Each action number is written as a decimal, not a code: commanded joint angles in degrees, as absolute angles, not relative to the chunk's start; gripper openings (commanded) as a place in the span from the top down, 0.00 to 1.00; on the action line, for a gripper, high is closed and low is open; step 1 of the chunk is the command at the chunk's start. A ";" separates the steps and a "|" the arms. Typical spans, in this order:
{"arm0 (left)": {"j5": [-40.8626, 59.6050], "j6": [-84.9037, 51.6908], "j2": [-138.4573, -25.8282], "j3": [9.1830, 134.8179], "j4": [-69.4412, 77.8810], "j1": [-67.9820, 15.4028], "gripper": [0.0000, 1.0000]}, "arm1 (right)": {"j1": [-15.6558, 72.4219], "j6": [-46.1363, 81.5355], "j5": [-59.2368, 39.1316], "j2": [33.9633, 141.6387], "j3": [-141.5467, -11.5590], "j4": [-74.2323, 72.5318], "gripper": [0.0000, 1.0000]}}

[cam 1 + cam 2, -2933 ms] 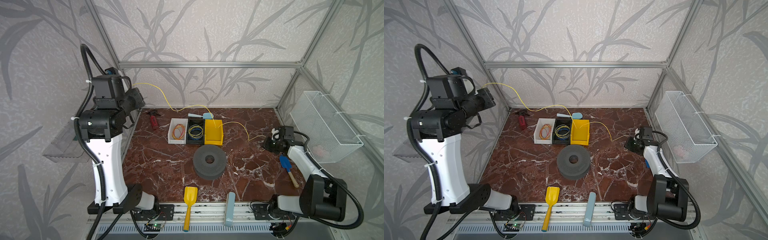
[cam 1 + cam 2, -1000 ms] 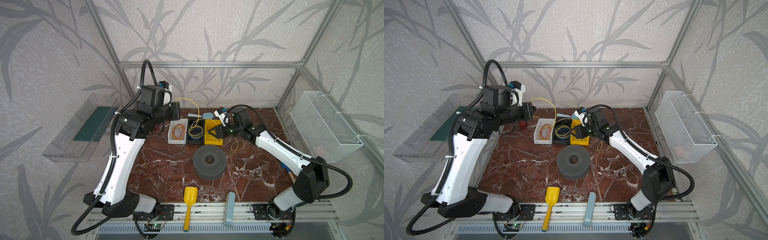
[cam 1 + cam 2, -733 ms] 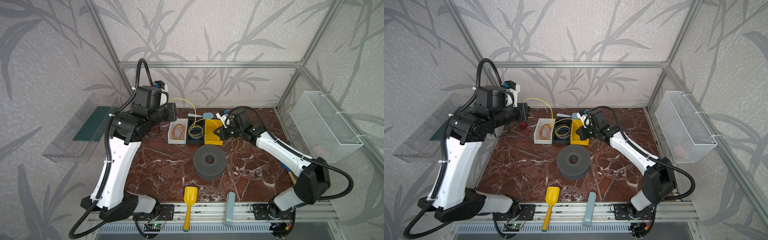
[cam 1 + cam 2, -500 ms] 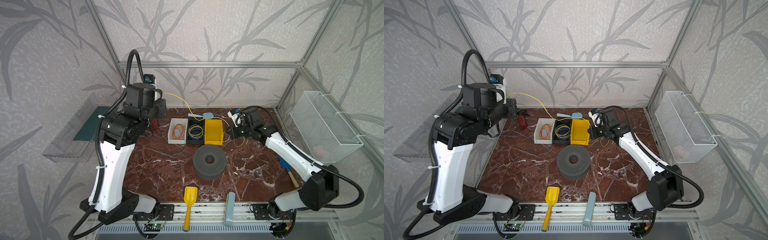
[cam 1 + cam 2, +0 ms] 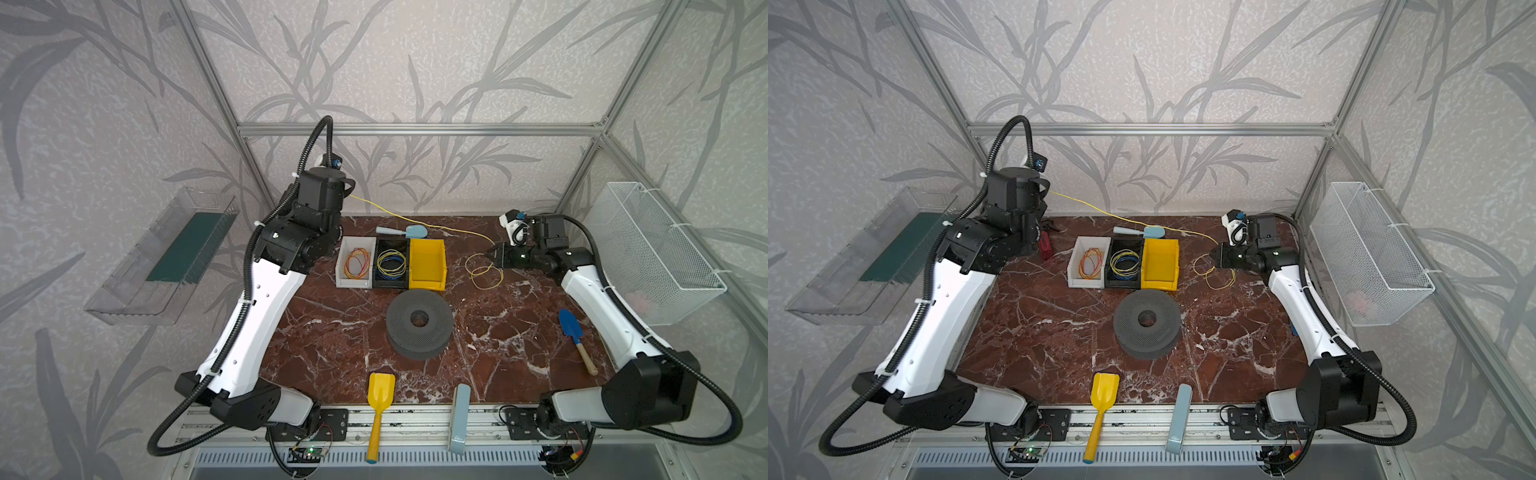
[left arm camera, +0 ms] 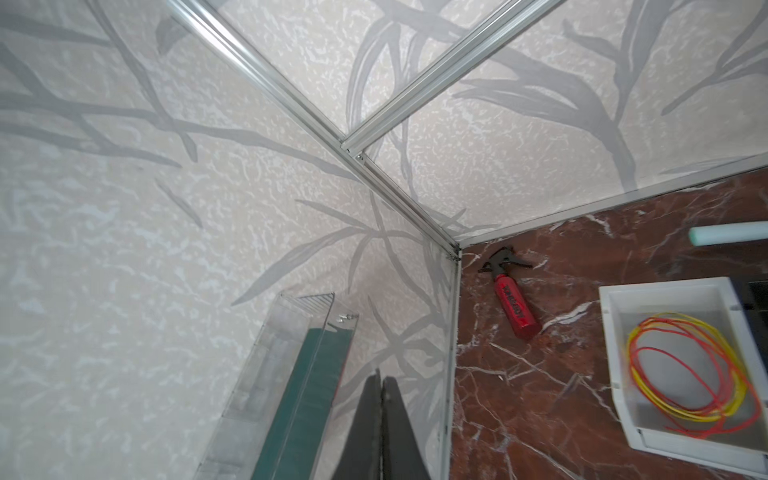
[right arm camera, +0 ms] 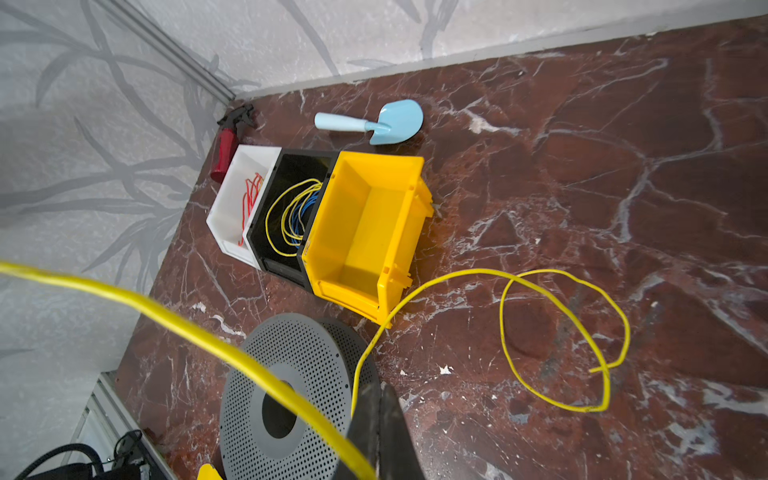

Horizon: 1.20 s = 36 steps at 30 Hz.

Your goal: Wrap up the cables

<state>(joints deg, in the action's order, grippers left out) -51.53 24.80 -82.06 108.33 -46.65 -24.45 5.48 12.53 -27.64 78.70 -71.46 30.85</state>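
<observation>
The cables are one thin pale-yellow wire [image 5: 374,205] [image 5: 1084,204]. It runs through the air from my left wrist to my right gripper [image 5: 492,253] [image 5: 1212,254], then lies in loose loops on the marble. In the right wrist view the right gripper [image 7: 379,390] is shut on the wire [image 7: 104,287], right of the yellow bin [image 5: 428,266]. My left gripper [image 6: 381,380] is shut and points at the back left corner. No wire shows at its tips, but the raised strand ends at that wrist. In both top views its fingers are hidden behind the arm.
A white bin [image 5: 340,266] holds red-and-orange wire and a black bin [image 5: 392,243] holds blue-and-yellow wire. A grey perforated spool [image 5: 419,328] sits mid-table. Around it lie a pale blue trowel [image 5: 405,230], blue trowel [image 5: 571,330], yellow scoop [image 5: 380,390] and red spray bottle [image 6: 515,307]. A mesh basket [image 5: 656,249] hangs right.
My right gripper has shut on the wire and drawn back to the right, away from the yellow bin. My left arm has turned its gripper toward the back left corner, stretching the wire.
</observation>
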 commanded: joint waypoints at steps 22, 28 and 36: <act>-63.26 40.22 -71.18 88.94 -25.78 -22.89 1.00 | 0.62 16.99 -25.99 75.85 -75.73 38.88 1.00; -49.53 27.40 -69.47 92.42 -45.15 -25.32 0.68 | 0.62 20.34 -33.72 76.77 -77.74 36.96 1.00; -32.20 10.95 -65.71 87.02 -58.02 -26.62 0.42 | 0.64 22.00 -36.47 77.58 -80.22 37.00 1.00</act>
